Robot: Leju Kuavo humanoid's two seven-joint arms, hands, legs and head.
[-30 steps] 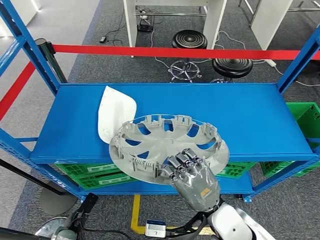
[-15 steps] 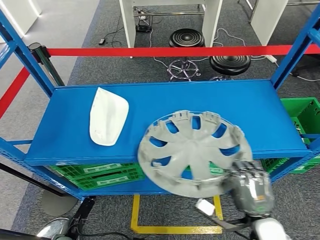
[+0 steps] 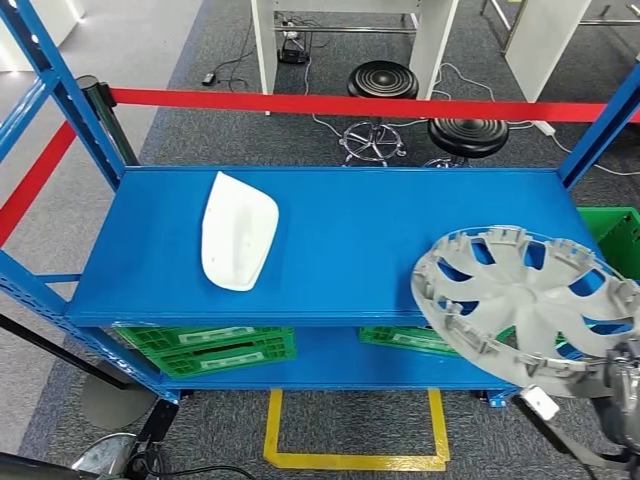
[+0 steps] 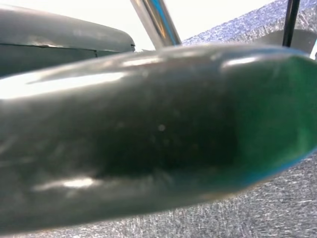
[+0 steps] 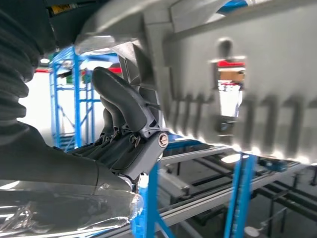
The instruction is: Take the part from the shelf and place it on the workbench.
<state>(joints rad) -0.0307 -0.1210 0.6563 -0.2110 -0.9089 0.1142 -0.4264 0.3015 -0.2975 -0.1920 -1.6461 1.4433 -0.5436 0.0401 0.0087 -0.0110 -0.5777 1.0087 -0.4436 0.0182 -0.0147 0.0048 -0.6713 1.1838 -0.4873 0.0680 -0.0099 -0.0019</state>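
Head view: blue shelf (image 3: 340,240) spans the frame. Grey wheel cover (image 3: 528,305) hangs tilted off its right front edge, clear of the deck, gripped at its lower rim by right hand (image 5: 123,134). Left hand's state: cannot tell.

No text, brand or number can be read anywhere. The green crates (image 3: 207,347) under the blue shelf (image 3: 340,250) carry pale labels, but their print is too small to make out.

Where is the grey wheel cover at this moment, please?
In the head view, the wheel cover is at the lower right, held by the right hand past the blue shelf's front right corner.
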